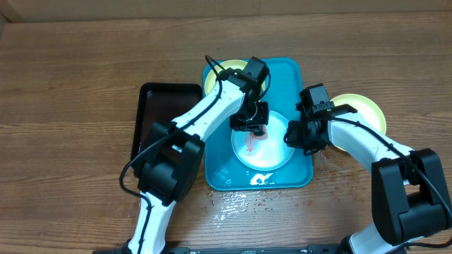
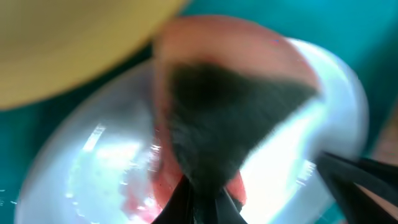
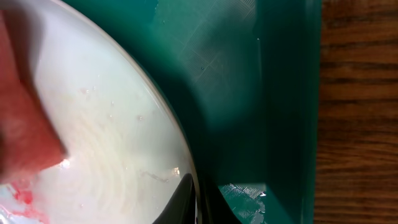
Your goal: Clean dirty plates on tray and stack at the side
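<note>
The turquoise tray point(image 1: 286, 77) holds a light blue plate point(image 1: 274, 154) with red smears. My left gripper point(image 1: 253, 128) is shut on a pink sponge point(image 2: 230, 106) and presses it on this plate point(image 2: 99, 168); that view is blurred. My right gripper point(image 1: 293, 137) is shut on the plate's right rim, its fingers point(image 3: 196, 202) pinching the edge of the plate point(image 3: 112, 143). A yellow-green plate point(image 1: 217, 76) lies at the tray's back left, partly under my left arm. Another yellow-green plate point(image 1: 361, 109) lies on the table right of the tray.
A narrow black tray point(image 1: 166, 116) lies left of the turquoise tray. Water is spilled on the wooden table point(image 1: 236, 201) in front of the tray. A white patch point(image 1: 262, 179) sits at the tray's front. The tray's right wall point(image 3: 292, 93) is close to my right gripper.
</note>
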`<state>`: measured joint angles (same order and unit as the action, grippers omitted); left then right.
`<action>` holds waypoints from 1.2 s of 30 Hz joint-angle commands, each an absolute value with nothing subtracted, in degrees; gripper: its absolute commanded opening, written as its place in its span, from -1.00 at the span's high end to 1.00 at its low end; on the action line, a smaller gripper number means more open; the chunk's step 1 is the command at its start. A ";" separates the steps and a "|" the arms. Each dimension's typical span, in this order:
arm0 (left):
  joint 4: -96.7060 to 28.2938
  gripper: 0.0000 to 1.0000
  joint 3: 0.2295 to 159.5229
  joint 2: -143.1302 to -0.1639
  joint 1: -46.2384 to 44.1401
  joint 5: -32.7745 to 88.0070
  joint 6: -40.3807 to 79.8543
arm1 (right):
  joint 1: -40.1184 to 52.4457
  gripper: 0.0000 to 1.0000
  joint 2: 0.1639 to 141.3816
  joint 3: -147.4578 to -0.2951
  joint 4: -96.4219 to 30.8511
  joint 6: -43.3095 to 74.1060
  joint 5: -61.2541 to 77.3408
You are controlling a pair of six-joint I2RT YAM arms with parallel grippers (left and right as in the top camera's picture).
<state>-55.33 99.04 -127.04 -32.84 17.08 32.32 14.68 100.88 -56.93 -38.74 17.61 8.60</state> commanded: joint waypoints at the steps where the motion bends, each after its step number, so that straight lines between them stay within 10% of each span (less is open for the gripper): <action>1: -57.58 0.92 99.37 -128.16 -31.44 10.50 33.85 | 14.94 0.92 101.80 -56.21 -38.85 17.98 7.33; 9: -63.83 0.92 99.48 -128.16 -30.35 -3.99 31.62 | 14.94 0.92 101.80 -56.21 -38.83 17.98 7.35; 22: -54.54 0.92 99.44 -129.32 -32.10 29.91 26.81 | 14.94 0.92 101.80 -56.21 -39.18 17.98 7.38; 36: -67.48 0.92 99.44 -131.20 -33.28 20.23 26.57 | 14.94 0.92 101.80 -56.21 -39.81 17.98 7.35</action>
<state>-64.71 99.29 -130.10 -33.71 27.33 27.88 14.68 100.88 -56.93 -39.48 17.76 8.80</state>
